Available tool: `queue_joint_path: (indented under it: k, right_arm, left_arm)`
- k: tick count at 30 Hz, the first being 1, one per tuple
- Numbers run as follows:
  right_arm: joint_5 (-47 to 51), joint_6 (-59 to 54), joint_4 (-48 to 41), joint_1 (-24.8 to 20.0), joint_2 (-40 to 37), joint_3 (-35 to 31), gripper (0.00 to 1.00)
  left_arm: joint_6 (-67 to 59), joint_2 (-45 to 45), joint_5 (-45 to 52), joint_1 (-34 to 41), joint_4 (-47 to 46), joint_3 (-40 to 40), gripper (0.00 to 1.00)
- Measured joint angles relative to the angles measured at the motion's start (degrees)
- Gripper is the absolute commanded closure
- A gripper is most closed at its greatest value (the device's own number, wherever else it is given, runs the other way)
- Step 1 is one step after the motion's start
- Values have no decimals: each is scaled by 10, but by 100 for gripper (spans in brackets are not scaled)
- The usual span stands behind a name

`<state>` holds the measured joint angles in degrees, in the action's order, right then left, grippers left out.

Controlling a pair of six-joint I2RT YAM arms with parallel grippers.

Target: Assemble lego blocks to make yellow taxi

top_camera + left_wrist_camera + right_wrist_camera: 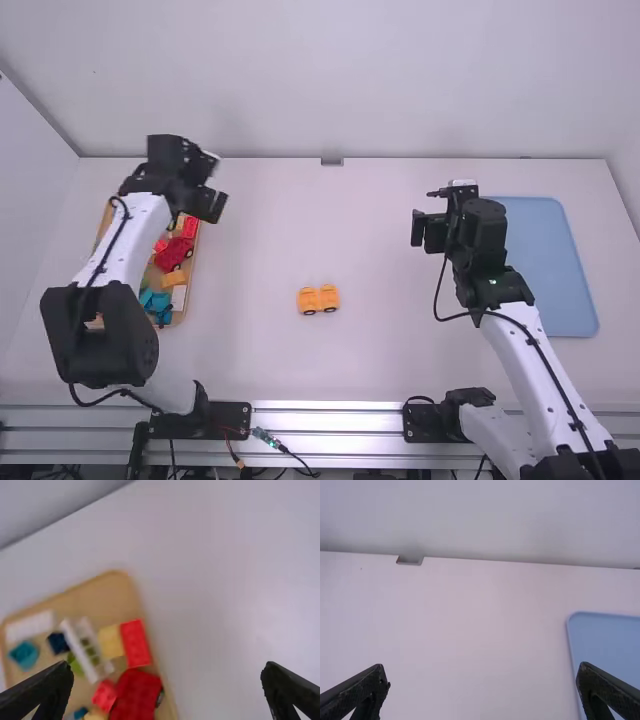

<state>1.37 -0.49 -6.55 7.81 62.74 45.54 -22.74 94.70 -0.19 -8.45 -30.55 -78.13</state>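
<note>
Since the clock is centering on your table (390, 350), the block bin (112, 597) is sitting toward 9. Your left gripper (168, 672) is hanging around 10, spread wide, gripping nothing. A yellow block (111, 641) is crowding a red brick (135, 642), so you're risking dragging both with a sloppy pinch. Your yellow wheeled piece (318, 299) is lying unbraced near center, slightly toward 6; pressing off-center could be making it roll, imo. Your right gripper (482, 672) is waiting empty near 2, also wide, the blue tray (552, 265) lying toward 3.
</note>
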Motion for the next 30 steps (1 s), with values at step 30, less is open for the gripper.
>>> queue_joint_path:
  k: [30]
  right_arm:
    - [-2, 0, 3, 0, 0, 0, 1]
  left_arm:
    - [551, 3, 3, -147, -50, 2, 1]
